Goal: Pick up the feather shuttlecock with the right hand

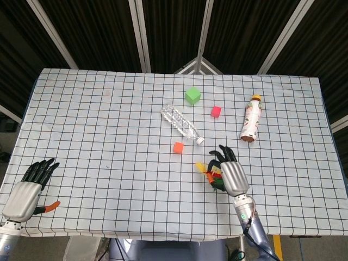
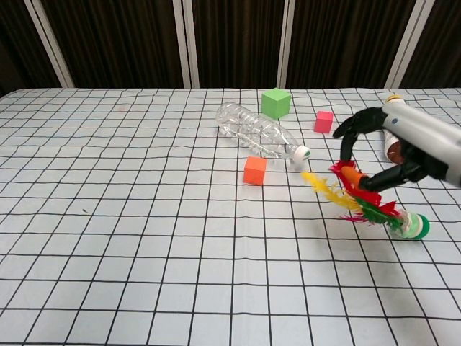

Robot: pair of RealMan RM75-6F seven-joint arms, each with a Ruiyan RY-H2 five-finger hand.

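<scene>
We are mid-lift: our right hand [image 2: 403, 148] pinches the shuttlecock [image 2: 364, 203] by its feathers, base still resting on the table [image 2: 144, 216]. Next we judge a firmer hold is needed before raising further.

- Lighting: bright, even, from overhead; backdrop beyond the table [image 1: 109, 109] dark.
- Shadows: soft and short (faint under the clear bottle [image 2: 261, 135]).
- Sharpness: both views crisp, except the motion-blurred right hand in the chest view; no glare.
- Distortion: grid lines bow slightly near head-view edges.
</scene>
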